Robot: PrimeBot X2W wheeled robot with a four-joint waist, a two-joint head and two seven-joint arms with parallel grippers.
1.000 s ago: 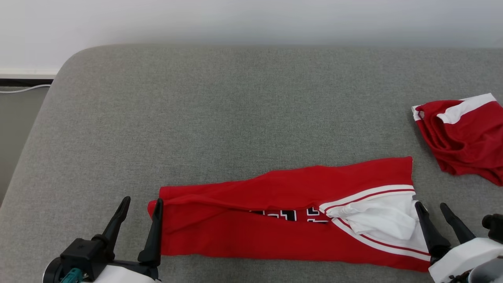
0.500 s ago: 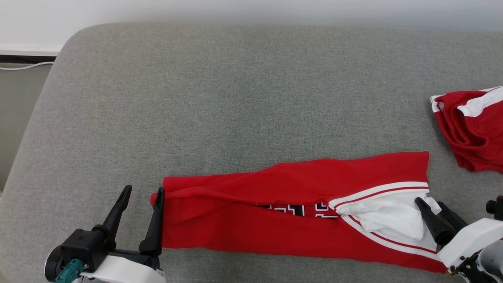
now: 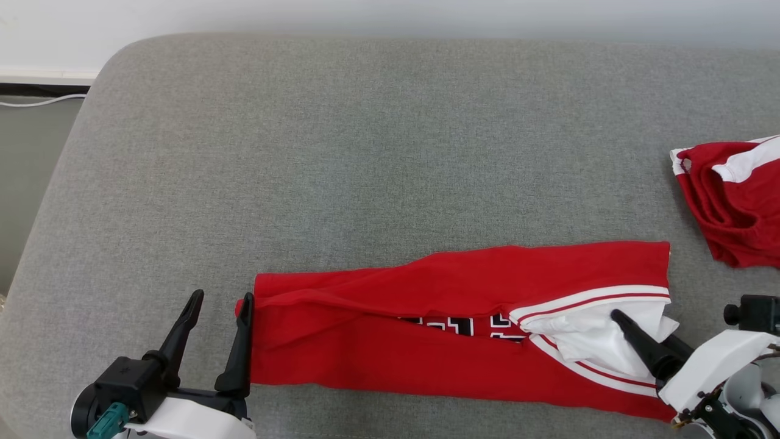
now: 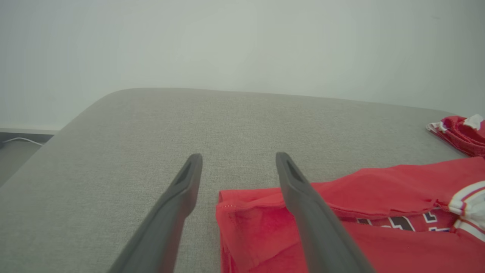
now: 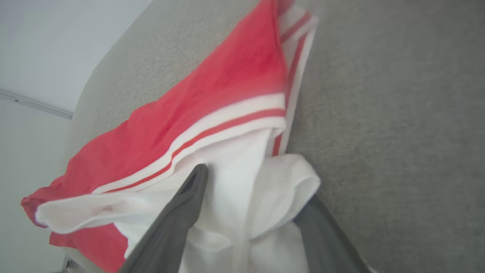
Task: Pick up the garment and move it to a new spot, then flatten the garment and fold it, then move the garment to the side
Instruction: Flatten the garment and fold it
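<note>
The garment (image 3: 426, 360), red with white trim, lies folded into a long strip along the near side of the grey cushion (image 3: 365, 152), running left to right; a slit along its middle shows black-and-white lettering; its white-trimmed end is at the right. The left gripper (image 3: 222, 296) rises from the lower left of the head view, fingers pointing away from the robot, spread apart and holding nothing; its inner finger stands at the strip's left end, though I cannot tell whether it touches; its outer finger is over bare cushion; in the left wrist view the right-hand finger crosses the red corner and the other is over grey fabric. The right arm enters from the lower right corner, its pale wrist tilted so the fingers point up and to the left, into the strip's white end; the right gripper (image 3: 637, 324) is open, astride a loose white fold; one finger lies on top of the white cloth, the other runs beneath the fold with its tip hidden; the jaws are not pressed together. A second garment (image 3: 731, 207), red and white, lies crumpled at the cushion's far right, apart from the strip; a pale wall (image 3: 390, 15) stands behind.
</note>
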